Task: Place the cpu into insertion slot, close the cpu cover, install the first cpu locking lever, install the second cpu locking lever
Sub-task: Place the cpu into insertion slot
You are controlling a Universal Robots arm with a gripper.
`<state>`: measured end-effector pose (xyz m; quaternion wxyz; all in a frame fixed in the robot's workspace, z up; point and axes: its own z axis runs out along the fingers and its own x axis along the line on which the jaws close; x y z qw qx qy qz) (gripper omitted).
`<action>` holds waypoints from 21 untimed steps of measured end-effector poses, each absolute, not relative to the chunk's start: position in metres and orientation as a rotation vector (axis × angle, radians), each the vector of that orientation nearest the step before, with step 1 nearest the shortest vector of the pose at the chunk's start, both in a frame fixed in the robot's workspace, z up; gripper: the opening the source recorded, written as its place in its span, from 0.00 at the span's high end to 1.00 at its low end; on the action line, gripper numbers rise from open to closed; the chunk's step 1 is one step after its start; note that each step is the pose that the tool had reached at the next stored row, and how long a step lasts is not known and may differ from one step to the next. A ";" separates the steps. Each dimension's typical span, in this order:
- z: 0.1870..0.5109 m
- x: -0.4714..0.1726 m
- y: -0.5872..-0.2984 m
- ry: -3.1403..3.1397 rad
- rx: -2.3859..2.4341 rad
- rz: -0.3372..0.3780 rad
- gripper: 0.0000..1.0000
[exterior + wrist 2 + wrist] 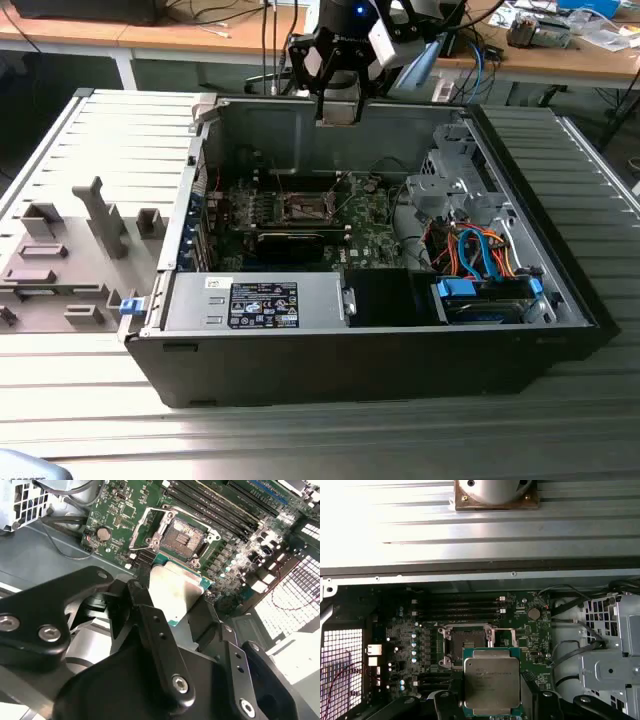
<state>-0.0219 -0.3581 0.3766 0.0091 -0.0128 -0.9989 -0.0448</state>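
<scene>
— Item?
— Cpu [492,682]. Small flat square package: matt silver-grey metal lid on a thin green substrate rim. Judged light, stiff, smooth enough to slip, delicate on the contact face.

— Where to take hold?
— By two opposite edges, never by the faces. Held that way now: gripper [492,702] closed to chip width, black metal fingers [155,630] clamping opposite sides, lid turned toward both wrist views.

— Location?
— Aloft, touching nothing but the fingers, above the open computer case [350,370], over the motherboard near the socket.

— Destination fittings?
— Insertion slot [467,641]: square socket, dark pin field, bright metal rim, near the middle of the green motherboard [530,630], alongside long black memory slots [465,607]. Unoccupied.
— Cpu cover [139,527]: thin grey metal frame, apparently raised off the slot at one edge. Rigid but thin, likely springy.
</scene>
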 end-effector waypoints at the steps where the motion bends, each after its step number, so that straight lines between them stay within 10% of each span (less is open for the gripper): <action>1: 0.377 -0.022 -0.358 -3.120 -0.040 -0.140 0.46; 21: 0.373 -0.023 -0.358 -3.120 -0.040 -0.140 0.46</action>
